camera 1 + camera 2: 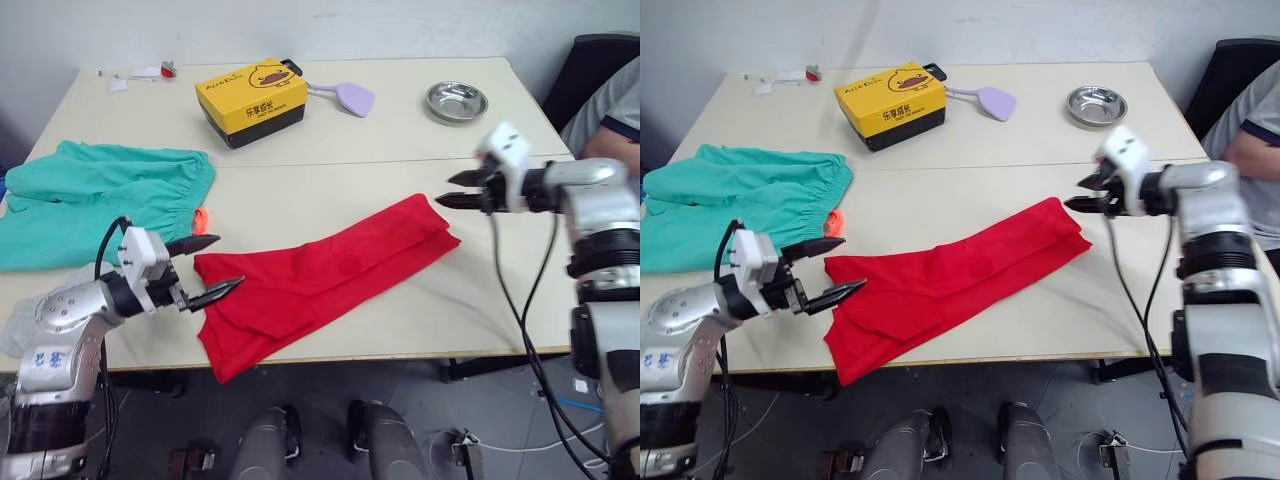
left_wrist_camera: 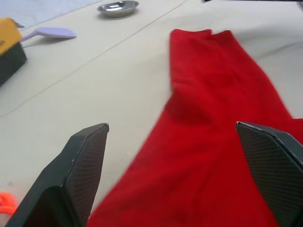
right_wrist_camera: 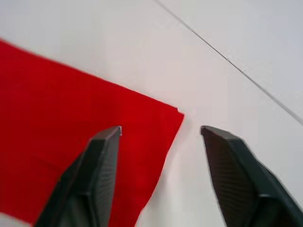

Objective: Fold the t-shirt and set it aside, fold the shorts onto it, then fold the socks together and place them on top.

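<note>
T-shirt (image 1: 320, 285) folded into a long strip, lying diagonally by the counter's (image 1: 400, 130) front edge, one end overhanging; left gripper (image 1: 205, 267) jaws wide open, empty, at that end; right gripper (image 1: 450, 190) jaws parted, empty, above the far end; shorts (image 1: 95, 200) at left edge.

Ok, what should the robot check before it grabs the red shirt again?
1. Left tool open and empty: ok, at the t-shirt's near-left end.
2. Right tool open and empty: ok, at the shirt's far-right corner.
3. Shirt fully on the table: not ok, its near corner hangs over the front edge.
4. Shirt folded into a long strip: ok.
5. Shorts out of the way: ok, lying apart to the left.
6. Socks ready: cannot tell.
</note>
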`<state>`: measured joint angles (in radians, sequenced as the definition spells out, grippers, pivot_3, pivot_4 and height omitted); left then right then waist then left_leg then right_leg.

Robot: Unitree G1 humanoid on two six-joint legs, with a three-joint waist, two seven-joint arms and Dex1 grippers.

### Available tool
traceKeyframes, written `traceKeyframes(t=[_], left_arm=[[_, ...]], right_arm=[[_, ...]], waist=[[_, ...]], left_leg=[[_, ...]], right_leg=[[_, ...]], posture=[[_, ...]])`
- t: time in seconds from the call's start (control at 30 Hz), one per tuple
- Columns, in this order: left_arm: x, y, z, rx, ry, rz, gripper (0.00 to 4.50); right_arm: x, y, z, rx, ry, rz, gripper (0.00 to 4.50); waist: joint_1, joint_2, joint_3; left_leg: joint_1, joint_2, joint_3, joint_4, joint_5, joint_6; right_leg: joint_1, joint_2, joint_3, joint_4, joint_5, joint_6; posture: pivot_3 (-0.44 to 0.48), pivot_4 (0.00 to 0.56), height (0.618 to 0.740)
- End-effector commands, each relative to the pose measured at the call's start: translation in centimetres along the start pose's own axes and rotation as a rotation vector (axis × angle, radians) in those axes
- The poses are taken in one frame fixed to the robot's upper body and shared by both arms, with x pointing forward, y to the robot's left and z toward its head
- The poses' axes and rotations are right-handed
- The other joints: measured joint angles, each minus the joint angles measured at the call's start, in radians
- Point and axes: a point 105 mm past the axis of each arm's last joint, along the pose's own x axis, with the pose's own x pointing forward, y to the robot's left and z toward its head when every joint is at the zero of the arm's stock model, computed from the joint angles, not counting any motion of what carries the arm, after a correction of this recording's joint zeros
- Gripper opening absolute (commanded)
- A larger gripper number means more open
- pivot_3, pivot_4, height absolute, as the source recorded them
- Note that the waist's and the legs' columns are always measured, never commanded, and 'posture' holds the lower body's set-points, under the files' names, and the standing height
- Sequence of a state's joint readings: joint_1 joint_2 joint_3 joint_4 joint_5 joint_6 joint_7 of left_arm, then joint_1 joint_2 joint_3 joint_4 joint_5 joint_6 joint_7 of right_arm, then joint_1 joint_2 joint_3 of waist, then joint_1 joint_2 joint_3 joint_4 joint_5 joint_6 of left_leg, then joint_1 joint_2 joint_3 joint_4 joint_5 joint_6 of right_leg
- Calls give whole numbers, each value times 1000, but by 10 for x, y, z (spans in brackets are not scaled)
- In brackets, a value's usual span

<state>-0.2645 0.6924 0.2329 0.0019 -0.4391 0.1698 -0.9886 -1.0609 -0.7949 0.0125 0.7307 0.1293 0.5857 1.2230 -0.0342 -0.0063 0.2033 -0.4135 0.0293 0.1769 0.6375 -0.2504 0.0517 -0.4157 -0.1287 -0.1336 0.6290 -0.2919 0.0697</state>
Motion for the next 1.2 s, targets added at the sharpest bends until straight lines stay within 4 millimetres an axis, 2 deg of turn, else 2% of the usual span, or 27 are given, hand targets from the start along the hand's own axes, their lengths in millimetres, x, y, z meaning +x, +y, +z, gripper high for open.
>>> traceKeyframes(t=[0.03, 0.1, 0.17, 0.23, 0.33, 0.43, 0.53, 0.7, 0.8, 0.93, 1.1, 1.2], left_arm=[[11, 17, -2, 30, 59, -20, 4500], [18, 24, -2, 48, 70, -25, 4500], [30, 27, -8, 57, 118, -90, 4500], [44, 32, -14, 68, 186, -146, 4500], [54, 40, -24, 63, 271, -185, 4500], [52, 42, -40, 1, 407, -237, 4500], [58, 49, -39, 31, 423, -230, 4500], [57, 46, -42, -10, 450, -275, 4500], [56, 43, -46, -55, 448, -286, 3922], [54, 40, -44, -104, 416, -289, 2664], [42, 33, -37, -158, 384, -293, 934], [36, 23, -31, -209, 318, -242, 30]], right_arm=[[-28, 25, -11, 297, 89, 47, 3763], [-33, 32, -22, 351, 134, 12, 3763], [-33, 33, -33, 510, 148, -55, 3763], [-26, 35, -49, 657, 174, -115, 3763], [-14, 40, -64, 704, 205, -159, 3763], [-4, 42, -68, 720, 209, -181, 3763], [5, 44, -68, 731, 214, -186, 3763], [27, 38, -68, 757, 176, -227, 3763], [38, 35, -65, 754, 152, -239, 3175], [48, 29, -55, 700, 113, -253, 1778], [51, 10, -35, 606, 64, -302, 0], [60, 1, -18, 486, 21, -334, 0]], waist=[[4, 0, 0], [6, 0, 0], [1, 0, 0], [1, -1, 0], [4, -1, -1], [2, -1, -1], [1, -4, -2], [-10, -6, -3], [-15, -7, -3], [-23, -7, -4], [-32, -6, -3], [-35, -6, -3]], left_leg=[[0, 0, -1, 0, 0, -1], [0, 0, -2, 0, -4, -6], [0, 0, -1, 0, -4, -6], [-1, 0, 0, 0, -4, -6], [-3, 0, 0, 1, -3, -7], [-14, 0, 2, 7, 1, 0], [-15, 1, 3, 10, 1, 1], [-14, 1, 3, 11, 0, 1], [-13, 1, 3, 11, 0, 1], [-13, 0, 3, 11, 1, 1], [-13, 1, 4, 10, 1, 1], [-13, 1, 4, 10, 2, 1]], right_leg=[[0, 0, 0, 0, 0, 0], [0, 0, -1, 0, 0, -1], [0, -1, -1, -1, 1, -1], [-1, 0, -1, 0, 1, -2], [-3, 0, -2, 1, 1, -2], [-14, 1, -1, 9, 1, -2], [-14, 2, 0, 12, 1, -2], [-14, 0, 1, 10, 2, -1], [-13, 0, 1, 12, 2, -1], [-13, 0, 1, 14, 2, -1], [-14, 1, 2, 16, 2, -1], [-14, 2, 2, 17, 1, 0]], posture=[[0, 150, 740], [0, 150, 740], [0, 150, 740], [0, 150, 740], [0, 150, 740], [0, 150, 740], [0, 150, 740], [0, 150, 740], [0, 150, 740], [0, 150, 740], [0, 150, 740], [0, 150, 740]])
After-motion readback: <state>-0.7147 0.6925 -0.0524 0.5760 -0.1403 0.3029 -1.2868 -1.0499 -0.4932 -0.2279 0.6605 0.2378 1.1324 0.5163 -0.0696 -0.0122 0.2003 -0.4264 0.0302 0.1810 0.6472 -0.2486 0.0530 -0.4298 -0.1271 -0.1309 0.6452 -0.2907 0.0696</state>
